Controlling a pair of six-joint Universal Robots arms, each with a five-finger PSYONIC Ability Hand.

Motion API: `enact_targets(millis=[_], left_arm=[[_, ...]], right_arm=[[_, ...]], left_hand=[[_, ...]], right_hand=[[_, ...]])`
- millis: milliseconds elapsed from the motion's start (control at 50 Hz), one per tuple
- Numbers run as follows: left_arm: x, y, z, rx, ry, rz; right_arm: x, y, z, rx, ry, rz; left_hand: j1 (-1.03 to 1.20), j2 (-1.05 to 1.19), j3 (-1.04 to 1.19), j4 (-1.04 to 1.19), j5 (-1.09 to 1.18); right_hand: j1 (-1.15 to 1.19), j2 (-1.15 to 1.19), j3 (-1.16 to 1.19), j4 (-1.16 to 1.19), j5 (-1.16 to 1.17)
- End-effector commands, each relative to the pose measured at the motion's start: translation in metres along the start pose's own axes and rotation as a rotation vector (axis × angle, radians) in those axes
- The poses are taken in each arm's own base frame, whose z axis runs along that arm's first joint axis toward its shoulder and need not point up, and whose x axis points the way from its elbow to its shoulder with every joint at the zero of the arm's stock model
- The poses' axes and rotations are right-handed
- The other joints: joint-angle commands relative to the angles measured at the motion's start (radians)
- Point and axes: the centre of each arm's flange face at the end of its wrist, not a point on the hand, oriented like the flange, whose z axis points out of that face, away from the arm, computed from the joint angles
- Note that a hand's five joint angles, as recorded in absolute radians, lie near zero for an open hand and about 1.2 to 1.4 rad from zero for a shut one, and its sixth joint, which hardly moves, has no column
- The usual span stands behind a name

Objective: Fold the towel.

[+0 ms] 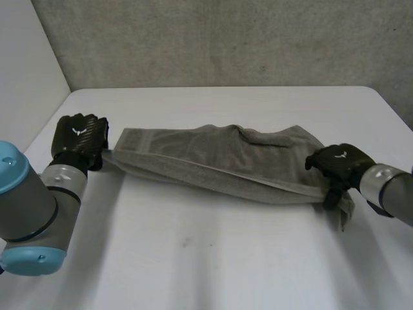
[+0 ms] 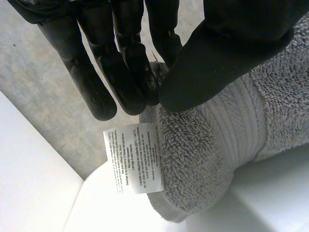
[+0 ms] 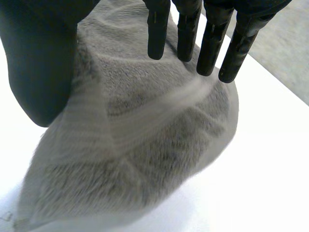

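Note:
A grey towel [image 1: 219, 158], folded lengthwise into a long band, stretches across the white table [image 1: 213, 258] between my two hands. My left hand [image 1: 77, 139] is at the towel's left end. In the left wrist view its thumb [image 2: 227, 53] and fingers pinch the towel's edge [image 2: 217, 145], and a white care label [image 2: 137, 157] hangs below the grip. My right hand [image 1: 339, 165] is at the towel's right end. In the right wrist view its fingers [image 3: 212, 43] are straight and apart from the thumb [image 3: 38, 63], with the towel's end [image 3: 145, 145] bunched loose under the palm.
A grey wall [image 1: 226, 39] runs behind the table's far edge, with a white panel [image 1: 26, 58] at the left. Bare tabletop lies in front of the towel and beyond it.

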Motion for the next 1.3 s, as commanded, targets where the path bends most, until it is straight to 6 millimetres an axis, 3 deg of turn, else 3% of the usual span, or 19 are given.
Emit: enact_targets(millis=[20,220,260,300,420,540,600,640,680,700,740,800,840,900,1020,1060,1200,1260,1300], left_arm=[[-0.002,-0.002,-0.002,0.004,-0.009,-0.003],[-0.002,0.002,-0.004,-0.011,-0.006,-0.004],[-0.002,0.002,-0.004,-0.012,-0.005,-0.002],[-0.002,0.003,-0.005,-0.018,-0.003,-0.002],[-0.001,0.005,-0.015,-0.072,0.017,0.004],[-0.006,-0.008,-0.031,-0.117,0.038,0.010],[-0.010,-0.018,-0.036,-0.113,0.037,0.011],[-0.022,-0.043,-0.046,-0.076,0.019,0.011],[-0.029,-0.060,-0.050,-0.041,0.002,0.012],[-0.036,-0.078,-0.056,-0.003,-0.013,0.009],[-0.043,-0.096,-0.062,0.039,-0.025,0.007],[-0.053,-0.125,-0.073,0.098,-0.028,0.003],[-0.055,-0.135,-0.077,0.112,-0.017,0.004],[-0.056,-0.145,-0.081,0.109,0.021,0.006],[-0.064,-0.133,-0.067,0.039,0.024,0.011],[-0.062,-0.120,-0.055,-0.007,0.035,0.012],[-0.040,-0.054,-0.005,-0.218,0.136,0.056],[-0.036,-0.041,0.007,-0.249,0.147,0.067],[-0.032,-0.020,0.032,-0.291,0.157,0.075]], right_arm=[[0.010,0.036,-0.014,-0.003,0.101,0.151],[0.020,0.060,-0.022,-0.017,0.171,0.256],[0.020,0.061,-0.022,-0.020,0.172,0.263],[0.024,0.061,-0.022,-0.013,0.172,0.269],[0.031,0.051,-0.026,0.024,0.184,0.255],[0.039,0.018,-0.046,0.113,0.196,0.203],[0.045,-0.013,-0.067,0.168,0.184,0.172],[0.047,-0.030,-0.080,0.194,0.171,0.156],[0.060,-0.069,-0.110,0.265,0.191,0.115],[0.060,-0.069,-0.110,0.265,0.191,0.115],[0.072,-0.103,-0.140,0.328,0.224,0.074],[0.074,-0.117,-0.152,0.349,0.231,0.052],[0.078,-0.138,-0.171,0.368,0.243,0.004],[0.079,-0.144,-0.181,0.344,0.251,-0.047],[0.075,-0.130,-0.169,0.238,0.216,-0.118],[0.074,-0.115,-0.139,0.163,0.141,-0.117],[0.045,-0.094,-0.083,0.017,0.038,-0.118],[0.036,-0.082,-0.051,-0.040,0.020,-0.130],[0.033,-0.077,-0.036,-0.053,0.013,-0.134]], left_hand=[[0.206,0.178,0.180,0.178,0.185],[0.206,0.178,0.180,0.178,0.185],[0.206,0.178,0.180,0.178,0.185],[0.206,0.178,0.180,0.178,0.185],[0.206,0.178,0.180,0.178,0.185],[0.206,0.178,0.180,0.178,0.185],[0.206,0.178,0.180,0.178,0.185],[0.206,0.178,0.180,0.178,0.185],[0.206,0.178,0.180,0.178,0.185],[0.206,0.178,0.180,0.178,0.185],[0.206,0.178,0.180,0.178,0.185],[0.206,0.178,0.180,0.178,0.185],[0.206,0.178,0.180,0.178,0.185],[0.206,0.178,0.180,0.178,0.185],[0.206,0.178,0.180,0.178,0.185],[0.206,0.178,0.180,0.178,0.185],[0.206,0.178,0.180,0.178,0.185],[0.206,0.178,0.180,0.178,0.185],[0.206,0.178,0.180,0.178,0.185]], right_hand=[[0.118,0.067,0.092,0.098,0.097],[0.270,0.219,0.244,0.251,0.250],[0.385,0.334,0.359,0.366,0.364],[0.984,0.933,0.958,0.964,0.963],[1.074,1.023,1.048,1.054,1.053],[1.074,1.023,1.048,1.054,1.053],[1.074,1.023,1.048,1.054,1.053],[1.074,1.023,1.048,1.054,1.053],[1.074,1.023,1.048,1.054,1.053],[1.074,1.023,1.048,1.054,1.053],[1.074,1.023,1.048,1.054,1.053],[1.074,1.023,1.048,1.054,1.053],[1.074,1.023,1.048,1.054,1.053],[1.074,1.023,1.048,1.054,1.053],[1.074,1.023,1.048,1.054,1.053],[1.074,1.023,1.048,1.054,1.053],[1.074,1.023,1.048,1.054,1.053],[1.074,1.023,1.048,1.054,1.053],[1.074,1.023,1.048,1.054,1.053]])
